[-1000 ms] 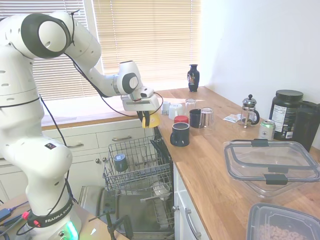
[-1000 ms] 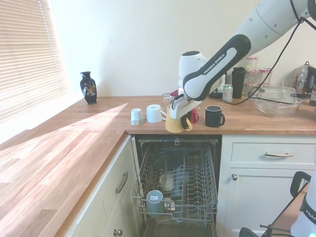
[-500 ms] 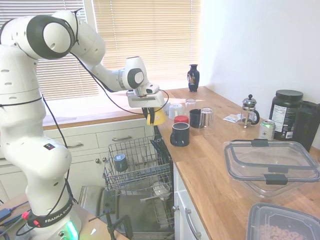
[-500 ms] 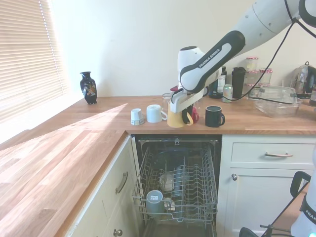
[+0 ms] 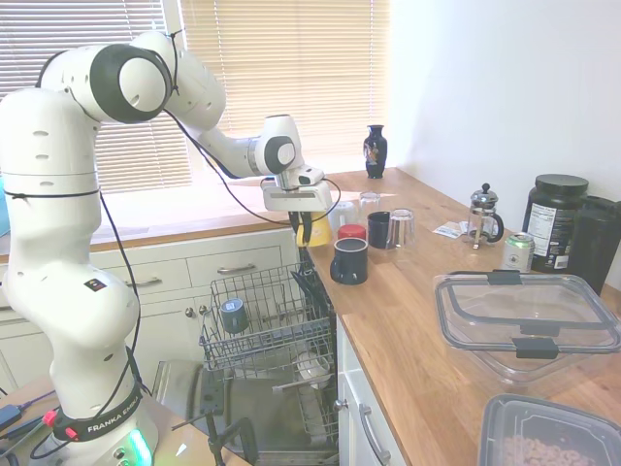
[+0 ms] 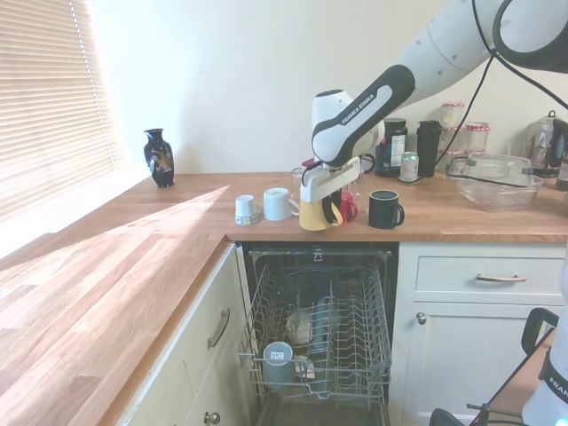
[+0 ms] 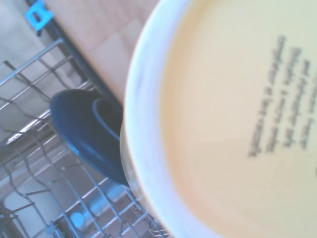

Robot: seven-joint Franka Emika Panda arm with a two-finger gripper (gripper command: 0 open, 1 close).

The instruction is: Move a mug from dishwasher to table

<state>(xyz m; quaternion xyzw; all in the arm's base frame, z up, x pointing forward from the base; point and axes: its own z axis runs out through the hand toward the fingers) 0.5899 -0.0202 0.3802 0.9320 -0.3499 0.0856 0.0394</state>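
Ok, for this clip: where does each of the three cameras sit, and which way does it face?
First exterior view: beside the arm's base, looking along the table toward the window; whole arm shows, gripper shut on the mug.
Second exterior view: over the worktop's other leg, facing the open dishwasher; only parts of the arm show.
Wrist view: close by, filled by the mug's blurred underside, rack wires beyond; no arm visible.
Shared: both exterior views show the black vase and the dark mug.
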